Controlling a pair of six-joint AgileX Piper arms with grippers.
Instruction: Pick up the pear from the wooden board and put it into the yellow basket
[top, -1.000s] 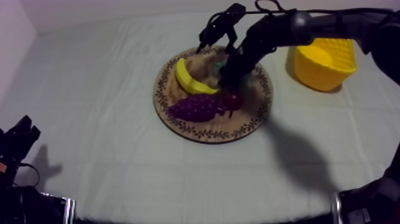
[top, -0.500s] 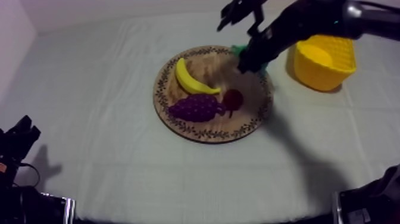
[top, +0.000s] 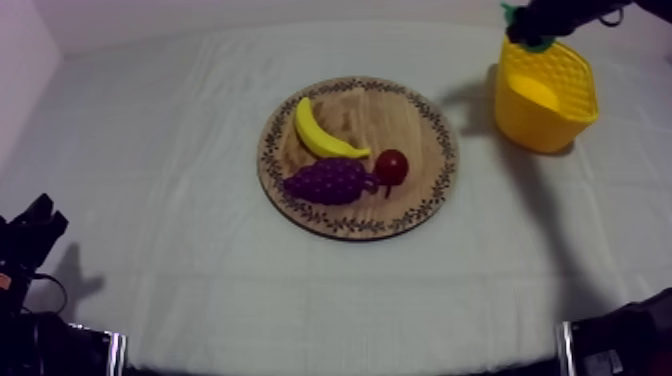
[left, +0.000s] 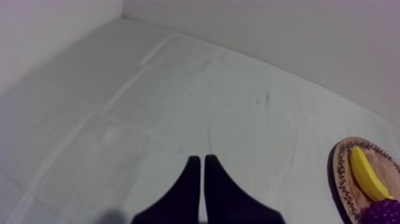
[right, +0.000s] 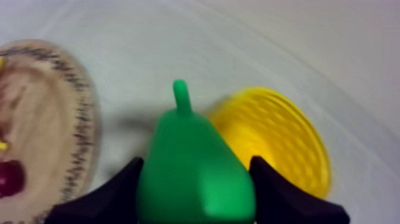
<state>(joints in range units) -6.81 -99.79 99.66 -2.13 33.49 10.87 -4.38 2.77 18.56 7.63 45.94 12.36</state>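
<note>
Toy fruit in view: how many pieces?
4. Banana, bunch of grapes and small red fruit on the wooden board; pear in the right gripper near the yellow basket.

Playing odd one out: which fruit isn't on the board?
The green pear: the right gripper holds it by the yellow basket. The banana, bunch of grapes and small red fruit lie on the wooden board.

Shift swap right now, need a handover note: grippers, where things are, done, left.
Right gripper shut on the pear, held by the yellow basket at its far rim, not yet inside.
Left gripper shut on nothing, low over bare cloth at its side.
Wooden board holds banana, grapes, small red fruit.
Done: pear off the board.
Left: centre over the basket, probably lower, open the gripper.
</note>
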